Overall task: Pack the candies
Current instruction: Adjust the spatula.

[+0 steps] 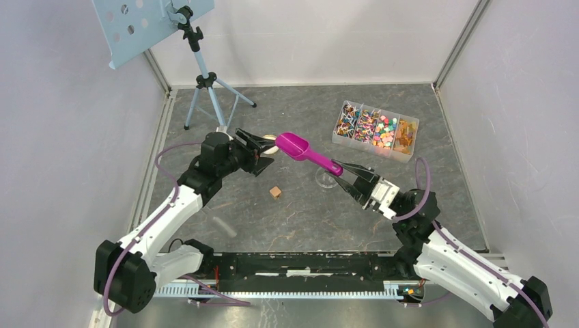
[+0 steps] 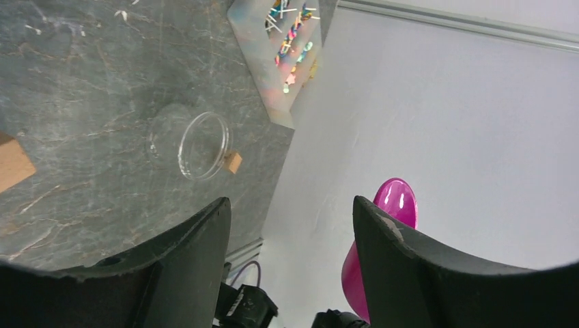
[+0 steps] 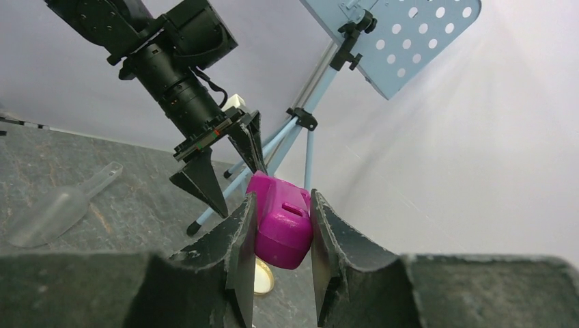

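right end effector clamps scoop | left end effector spread beside it

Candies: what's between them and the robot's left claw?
In the top view, the magenta scoop, held by the right gripper, hangs between the open left gripper and the candies. Past it, only bare table.

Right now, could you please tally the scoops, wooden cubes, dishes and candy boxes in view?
Scoops: 2, magenta scoop in the right hand, clear scoop
Wooden cubes: 2, near cube, far cube
Clear dish: 1
Candy box: 1
Total: 6
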`<action>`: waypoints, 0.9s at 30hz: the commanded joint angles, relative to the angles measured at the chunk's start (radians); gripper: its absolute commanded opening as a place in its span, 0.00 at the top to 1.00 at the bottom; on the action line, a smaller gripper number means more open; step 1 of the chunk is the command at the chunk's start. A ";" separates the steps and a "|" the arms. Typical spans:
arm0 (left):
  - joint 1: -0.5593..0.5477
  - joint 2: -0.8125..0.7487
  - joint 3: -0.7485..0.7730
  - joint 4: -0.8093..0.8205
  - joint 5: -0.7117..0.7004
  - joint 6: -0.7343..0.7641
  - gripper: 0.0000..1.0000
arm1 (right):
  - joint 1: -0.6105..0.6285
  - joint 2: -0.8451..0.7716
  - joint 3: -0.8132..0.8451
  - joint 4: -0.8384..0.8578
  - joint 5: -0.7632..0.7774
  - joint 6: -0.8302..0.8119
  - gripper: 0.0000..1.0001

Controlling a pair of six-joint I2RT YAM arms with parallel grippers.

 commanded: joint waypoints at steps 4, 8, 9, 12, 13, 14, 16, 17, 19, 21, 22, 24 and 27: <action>0.002 -0.022 -0.010 0.142 0.046 -0.084 0.24 | 0.001 0.019 0.001 0.073 -0.032 -0.012 0.94; 0.001 -0.062 -0.042 0.130 0.029 -0.095 0.20 | 0.001 0.021 0.001 0.041 0.053 -0.020 0.96; 0.002 -0.079 -0.048 0.122 0.013 -0.097 0.20 | 0.002 0.022 0.004 0.030 0.074 -0.025 0.96; 0.001 -0.121 -0.059 0.121 -0.036 -0.100 0.19 | -0.001 0.036 0.020 -0.020 0.080 -0.029 0.93; 0.002 -0.130 -0.058 0.121 -0.042 -0.098 0.19 | 0.000 0.046 0.029 -0.036 0.077 -0.024 0.92; 0.002 -0.134 -0.051 0.121 -0.043 -0.097 0.19 | 0.002 0.054 0.037 -0.051 0.075 -0.018 0.92; 0.002 -0.130 -0.036 0.121 -0.036 -0.091 0.19 | 0.002 0.070 0.044 -0.056 0.067 -0.006 0.92; 0.002 -0.121 -0.028 0.121 -0.030 -0.085 0.19 | 0.002 0.075 0.041 -0.043 0.059 0.003 0.92; 0.001 -0.100 -0.022 0.095 -0.021 -0.079 0.20 | 0.002 0.087 0.029 0.009 0.041 0.032 0.92; 0.002 -0.079 -0.033 0.095 -0.011 -0.098 0.21 | 0.003 0.099 0.015 0.065 0.032 0.057 0.93; 0.001 -0.071 -0.041 0.100 -0.005 -0.107 0.22 | 0.004 0.106 0.011 0.087 0.029 0.066 0.94; 0.002 -0.057 -0.054 0.107 0.001 -0.119 0.24 | 0.010 0.116 0.007 0.106 0.030 0.071 0.94; 0.002 -0.045 -0.065 0.106 -0.003 -0.129 0.24 | 0.015 0.124 0.001 0.129 0.018 0.076 0.94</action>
